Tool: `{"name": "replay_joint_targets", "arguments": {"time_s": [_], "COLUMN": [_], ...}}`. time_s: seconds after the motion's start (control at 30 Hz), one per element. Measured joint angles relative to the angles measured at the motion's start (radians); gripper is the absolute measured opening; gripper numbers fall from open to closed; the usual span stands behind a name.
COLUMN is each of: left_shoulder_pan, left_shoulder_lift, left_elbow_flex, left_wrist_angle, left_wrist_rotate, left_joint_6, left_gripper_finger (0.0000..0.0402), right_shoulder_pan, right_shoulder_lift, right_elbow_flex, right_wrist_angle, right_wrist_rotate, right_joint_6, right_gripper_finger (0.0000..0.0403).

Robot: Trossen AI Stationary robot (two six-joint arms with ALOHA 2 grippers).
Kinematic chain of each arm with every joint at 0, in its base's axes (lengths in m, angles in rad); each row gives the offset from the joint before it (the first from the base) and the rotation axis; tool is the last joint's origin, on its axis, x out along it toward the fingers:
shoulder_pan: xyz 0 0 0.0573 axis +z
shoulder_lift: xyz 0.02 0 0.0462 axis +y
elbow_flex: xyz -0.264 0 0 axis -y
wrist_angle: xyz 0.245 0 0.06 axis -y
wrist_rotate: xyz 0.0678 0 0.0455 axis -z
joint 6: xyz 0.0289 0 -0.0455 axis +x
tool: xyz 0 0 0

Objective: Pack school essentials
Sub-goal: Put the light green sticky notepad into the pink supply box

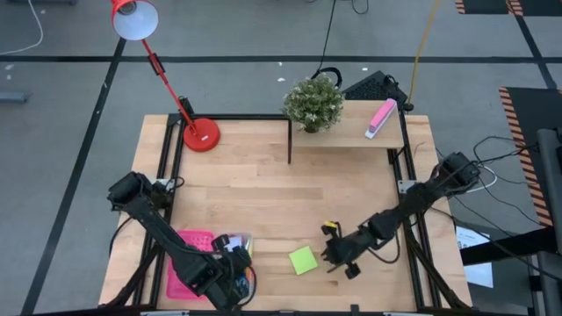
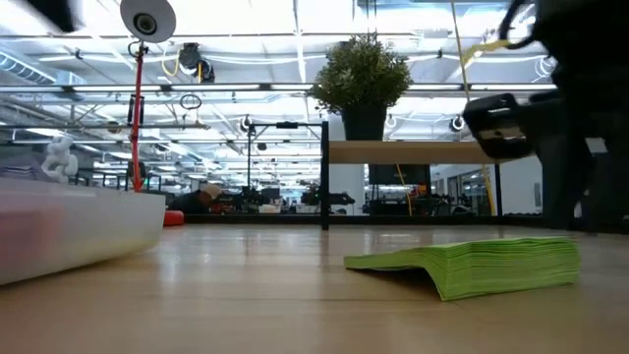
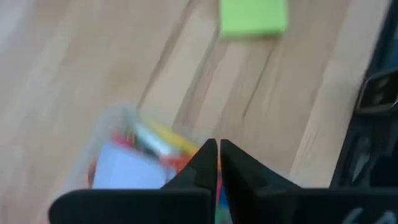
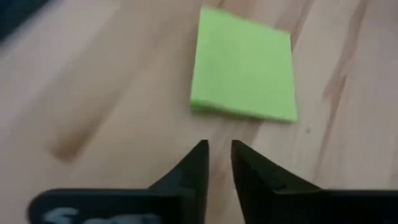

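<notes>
Right gripper (image 4: 216, 149): hovers over bare wooden table (image 1: 263, 175), fingers almost together with only a thin slit between them, holding nothing. Green note pad (image 4: 244, 65): square, lying flat on the wood just ahead of those fingertips, apart from them; a thick stack in the low view (image 2: 472, 267).

Left gripper (image 3: 217, 152): fingers pressed nearly together, empty, poised above a clear container (image 3: 121, 165). Contents beneath its tips: pale-blue note pad (image 3: 127, 174), yellow and red thin pens (image 3: 155, 140), blurred. Pink tray (image 1: 189, 259): beside that container, under the left arm. Green pad lies well beyond this gripper, toward the right arm.
</notes>
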Motion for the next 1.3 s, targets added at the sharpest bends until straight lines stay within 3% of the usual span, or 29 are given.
{"name": "replay_joint_targets", "arguments": {"time_s": [0.17,0.3,0.43,0.57,0.73,0.93,1.1,1.3], "left_shoulder_pan": [0.050,0.117,0.165,0.185,0.185,0.190,0.205,0.227], "left_shoulder_lift": [0.015,0.076,0.139,0.205,0.267,0.298,0.311,0.348], "left_elbow_flex": [0.002,-0.003,-0.004,-0.005,-0.004,-0.005,-0.004,-0.004], "left_wrist_angle": [0.227,0.449,0.571,0.606,0.700,0.726,0.705,0.743], "left_wrist_rotate": [-0.071,0.049,0.120,0.129,0.123,0.019,0.009,0.047], "left_joint_6": [0.260,0.499,0.667,0.818,1.033,1.221,1.311,1.377], "left_gripper_finger": [0.0038,0.0040,0.0041,0.0066,0.0144,0.0217,0.0225,0.0206], "right_shoulder_pan": [0.033,0.030,0.028,0.020,0.006,0.001,0.003,0.003], "right_shoulder_lift": [0.007,0.006,0.007,0.007,0.007,0.007,0.007,0.007], "right_elbow_flex": [-0.040,-0.053,-0.070,-0.091,-0.100,-0.101,-0.101,-0.101], "right_wrist_angle": [0.033,0.089,0.158,0.221,0.228,0.233,0.241,0.258], "right_wrist_rotate": [0.121,0.135,0.115,0.060,0.058,0.055,0.049,0.001], "right_joint_6": [-0.154,-0.238,-0.277,-0.276,-0.216,-0.114,-0.037,0.067], "right_gripper_finger": [0.0107,0.0132,0.0143,0.0143,0.0142,0.0142,0.0141,0.0141]}}
